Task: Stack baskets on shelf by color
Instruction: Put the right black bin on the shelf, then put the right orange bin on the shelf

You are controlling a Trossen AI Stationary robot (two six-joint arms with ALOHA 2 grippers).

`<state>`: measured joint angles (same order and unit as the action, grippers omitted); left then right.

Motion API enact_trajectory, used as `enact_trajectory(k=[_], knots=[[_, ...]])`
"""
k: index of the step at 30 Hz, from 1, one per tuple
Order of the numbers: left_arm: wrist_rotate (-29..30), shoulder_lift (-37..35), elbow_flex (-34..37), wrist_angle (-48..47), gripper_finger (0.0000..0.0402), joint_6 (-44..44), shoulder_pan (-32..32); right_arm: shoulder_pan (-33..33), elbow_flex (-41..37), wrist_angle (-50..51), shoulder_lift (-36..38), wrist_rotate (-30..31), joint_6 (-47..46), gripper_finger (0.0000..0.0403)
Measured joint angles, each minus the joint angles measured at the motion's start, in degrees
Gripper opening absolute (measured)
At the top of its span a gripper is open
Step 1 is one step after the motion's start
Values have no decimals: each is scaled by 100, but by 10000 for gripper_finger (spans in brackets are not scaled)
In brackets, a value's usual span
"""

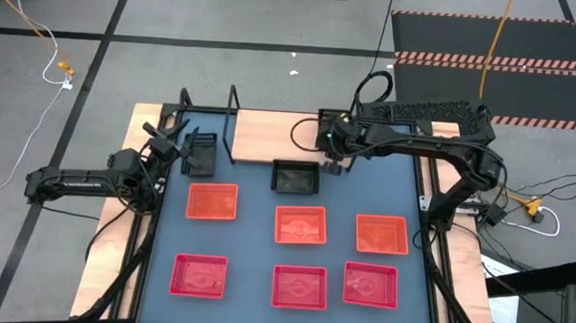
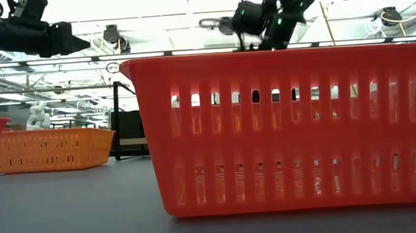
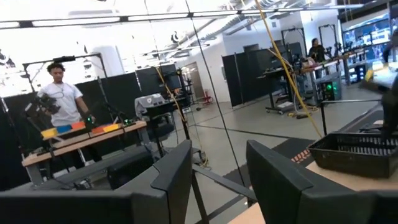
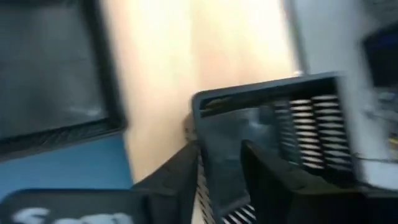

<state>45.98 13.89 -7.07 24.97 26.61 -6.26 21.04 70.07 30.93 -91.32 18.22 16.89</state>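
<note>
Black basket (image 4: 267,137) free of right jaws, wrist view only | left jaws spread

I see six baskets (image 1: 297,254) in two rows filling the frame's lower centre; above them a seventh (image 1: 295,178) sits below the shelf (image 1: 270,135).

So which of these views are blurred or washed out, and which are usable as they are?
High view: sharp, evenly lit. Low view: ceiling lights blown out, and a red basket close to the lens fills most of the frame. Left wrist view: bright room behind, black basket slightly soft. Right wrist view: heavy motion blur, with a black basket and the wooden shelf smeared and overexposed.
</note>
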Motion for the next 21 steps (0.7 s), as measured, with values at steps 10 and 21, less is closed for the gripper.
enact_trajectory(k=[10, 21], knots=[[-85, -1, 0, 14, 152, -323, 0, -806, 45, 323, 1712, -177, -1866, 167], [-1019, 128, 0, -451, 152, -1374, -4, -2933, -1070, 1015, 2136, -194, -5813, 146]])
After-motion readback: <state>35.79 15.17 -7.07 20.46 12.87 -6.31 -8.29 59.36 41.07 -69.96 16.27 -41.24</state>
